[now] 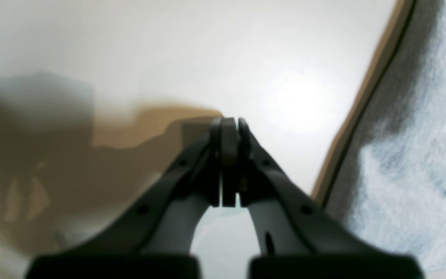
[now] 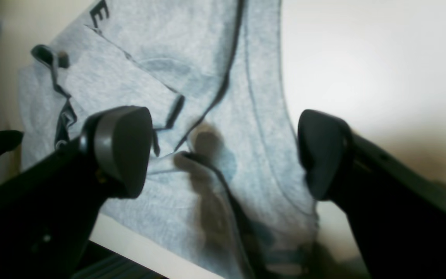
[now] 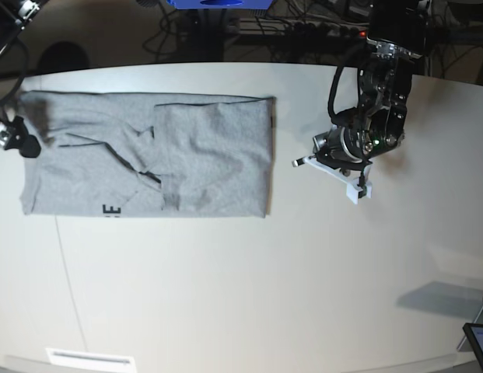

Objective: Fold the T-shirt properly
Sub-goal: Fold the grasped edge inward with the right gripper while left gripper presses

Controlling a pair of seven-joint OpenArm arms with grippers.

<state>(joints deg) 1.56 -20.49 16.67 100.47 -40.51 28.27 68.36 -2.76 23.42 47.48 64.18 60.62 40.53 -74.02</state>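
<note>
1. A pale, glossy tabletop (image 3: 249,272) fills the base view, with dark cables and equipment along its far edge at 12 o'clock.
2. One heather-grey cotton T-shirt (image 3: 148,167) lies flat toward 10 o'clock, already folded into a long rectangle, one black printed letter showing at its near edge.
3. Two arms: the left gripper (image 3: 346,151) sits at 2 o'clock, well apart from the shirt, jaws pressed together on nothing.
4. The right gripper (image 2: 223,155) hovers over the shirt's 9 o'clock end, jaws spread wide, empty.
5. Risk, as I judge it: a pinch catching only the top layer would drag the loose inner flaps askew and spoil the fold.
</note>
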